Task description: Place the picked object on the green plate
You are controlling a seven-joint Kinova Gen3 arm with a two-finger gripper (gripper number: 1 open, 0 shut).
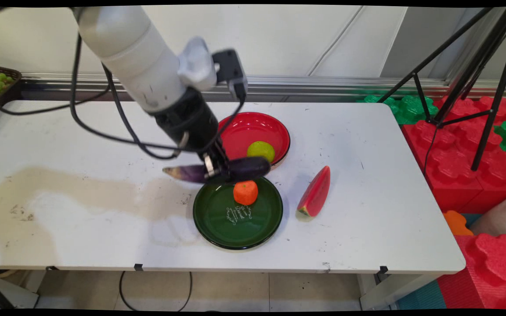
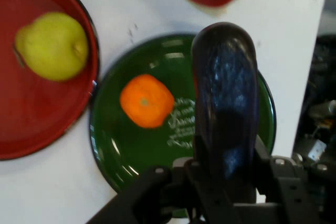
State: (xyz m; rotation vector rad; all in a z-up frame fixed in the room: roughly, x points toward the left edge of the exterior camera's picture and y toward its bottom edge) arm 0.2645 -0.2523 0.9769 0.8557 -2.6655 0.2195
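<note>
Purple eggplant (image 1: 231,170) hangs clamped crosswise in the pincer (image 1: 212,169), above the far rim of the green plate (image 1: 218,219) beside the orange (image 1: 245,192). Judged sound: grip sits mid-length; keep it level, clear of the red plate (image 1: 244,127).

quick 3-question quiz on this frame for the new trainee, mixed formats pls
1. True or false: the black two-finger gripper is shut on the long dark purple eggplant.
2. Which plate holds the round orange fruit? A) glossy dark green plate B) glossy red plate
3. Fill in: the red watermelon slice lies on the white ____, on no plate.

Key: 1 true; 2 A; 3 table.
</note>
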